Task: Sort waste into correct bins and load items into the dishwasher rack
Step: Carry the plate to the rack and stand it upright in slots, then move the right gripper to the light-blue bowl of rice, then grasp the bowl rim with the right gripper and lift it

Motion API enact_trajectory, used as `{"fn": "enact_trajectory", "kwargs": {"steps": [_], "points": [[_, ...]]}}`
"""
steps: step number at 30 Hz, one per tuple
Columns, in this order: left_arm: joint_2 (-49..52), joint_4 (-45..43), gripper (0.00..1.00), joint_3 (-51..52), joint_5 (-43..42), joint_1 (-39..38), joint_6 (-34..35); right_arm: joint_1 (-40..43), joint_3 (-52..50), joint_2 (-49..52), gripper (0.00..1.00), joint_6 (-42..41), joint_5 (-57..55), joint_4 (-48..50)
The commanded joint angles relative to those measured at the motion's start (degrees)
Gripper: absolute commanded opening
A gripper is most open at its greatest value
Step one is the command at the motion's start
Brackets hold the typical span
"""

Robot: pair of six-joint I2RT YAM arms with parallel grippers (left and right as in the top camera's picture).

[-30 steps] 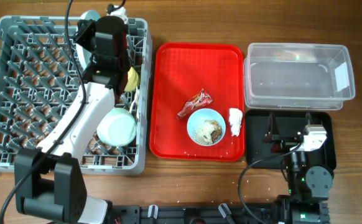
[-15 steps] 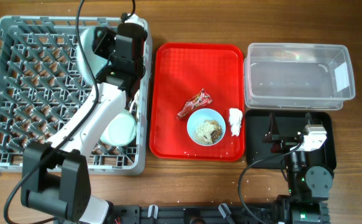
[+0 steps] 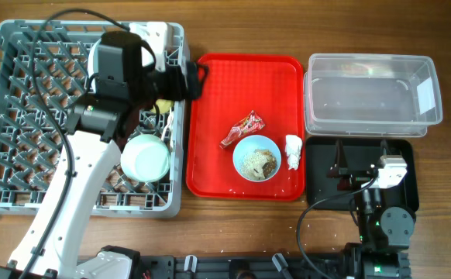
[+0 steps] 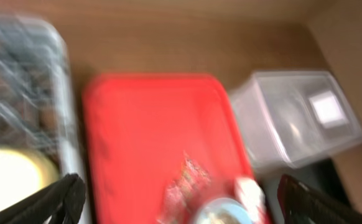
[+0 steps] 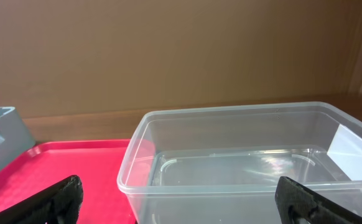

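1. Risk: the left gripper (image 3: 192,80), jaws wide apart and empty, hangs at the edge of the large grey pegged plastic dishwasher rack (image 3: 24,93). Its wrist view is blurred. A hasty grab at the small crinkled red sweet wrapper (image 3: 243,129) could knock the pale blue-green bowl of brownish crumbs (image 3: 257,158) just beside it.
2. The wrapper, the bowl and the crumpled white tissue wad (image 3: 293,150) lie on the flat red serving tray (image 3: 218,101).
3. The clear rectangular plastic tub (image 3: 365,101) and the shallow black tray (image 3: 318,174) hold no waste. The right gripper (image 3: 359,159) is over the tray, spread and empty.
4. The rack holds a second bowl (image 3: 146,159).

Blurry red tray (image 4: 147,124) btwn rack (image 4: 20,81) & tub (image 4: 290,127)
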State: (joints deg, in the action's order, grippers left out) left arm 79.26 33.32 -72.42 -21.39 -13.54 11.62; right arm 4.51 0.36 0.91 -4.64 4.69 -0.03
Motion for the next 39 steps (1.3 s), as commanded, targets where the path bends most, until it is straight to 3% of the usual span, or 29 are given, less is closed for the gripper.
{"fn": "enact_trajectory", "kwargs": {"steps": [1, 5, 8, 13, 16, 19, 22, 24, 27, 29, 31, 34, 39], "points": [[0.2, 9.9, 1.00, 0.0, -9.6, -0.1, 4.5, 0.2, -0.1, -0.3, 1.00, 0.0, -0.2, 0.2], [-2.7, 9.3, 1.00, 0.0, -9.2, 3.6, 11.0, 0.2, -0.1, -0.3, 1.00, 0.0, -0.2, 0.2], [-7.7, 9.6, 1.00, 0.0, -9.2, 16.6, 13.5, 0.2, -0.1, -0.3, 1.00, -0.2, 0.1, 0.2], [-9.4, 14.8, 1.00, 0.0, -9.2, 26.7, 13.5, 0.2, 0.0, -0.3, 1.00, -19.7, 1.3, 0.5], [-9.2, 14.8, 1.00, 0.0, -9.2, 27.1, 13.5, 0.2, 2.8, -0.3, 1.00, -10.0, 5.8, -0.7], [-9.2, 14.8, 1.00, 0.0, -9.2, 27.1, 13.5, 0.2, 12.6, 1.8, 1.00, -8.2, 9.0, -6.9], [-9.2, 14.8, 1.00, 0.0, -9.2, 27.1, 13.5, 0.2, 27.6, 14.1, 1.00, -8.2, 16.4, -13.6], [-9.2, 14.8, 1.00, 0.0, -9.2, 27.1, 13.5, 0.2, 43.0, 27.7, 1.00, -7.3, 23.5, -27.0], [-9.2, 14.8, 1.00, 0.0, -9.2, 27.1, 13.5, 0.2, 62.0, 43.7, 1.00, -8.2, 24.3, -47.8], [-9.2, 14.8, 1.00, 0.0, -9.2, 27.1, 13.5, 0.2, 67.0, 49.7, 1.00, -14.2, 25.8, -51.1], [-9.2, 14.8, 1.00, 0.0, -9.2, 27.1, 13.5, -1.0, 67.1, 54.5, 0.59, -15.4, 39.5, -51.0], [-9.2, 14.8, 1.00, 0.0, -9.2, 27.1, 13.5, -8.0, 67.0, 56.4, 0.42, -15.1, 27.5, -55.7], [-9.2, 14.8, 1.00, 0.0, -9.2, 27.1, 13.5, -29.4, 65.2, 60.9, 0.43, -22.2, 5.7, -59.6]]}}
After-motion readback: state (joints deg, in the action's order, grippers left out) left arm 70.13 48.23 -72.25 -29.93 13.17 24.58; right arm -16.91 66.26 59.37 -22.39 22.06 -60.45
